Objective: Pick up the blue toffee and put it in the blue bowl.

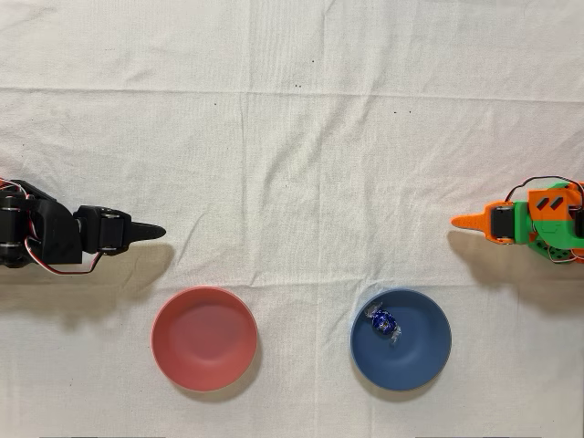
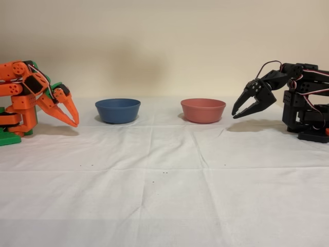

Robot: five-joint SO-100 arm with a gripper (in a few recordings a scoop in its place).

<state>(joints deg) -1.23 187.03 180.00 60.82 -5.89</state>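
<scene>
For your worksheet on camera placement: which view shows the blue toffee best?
The overhead view: the blue toffee lies plainly inside the blue bowl, left of its centre. From the side, the fixed view gives the bowl's outer wall, which hides the sweet.

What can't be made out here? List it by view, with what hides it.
- Fixed view: the blue toffee is hidden by the blue bowl wall; overhead, it lies inside.
- Overhead view: the orange gripper appears as one tip, so its jaw gap is unreadable; the arm is cut by the right edge.
- Fixed view: the gripper fingertips nearly meet; whether they are fully closed is unclear.
</scene>
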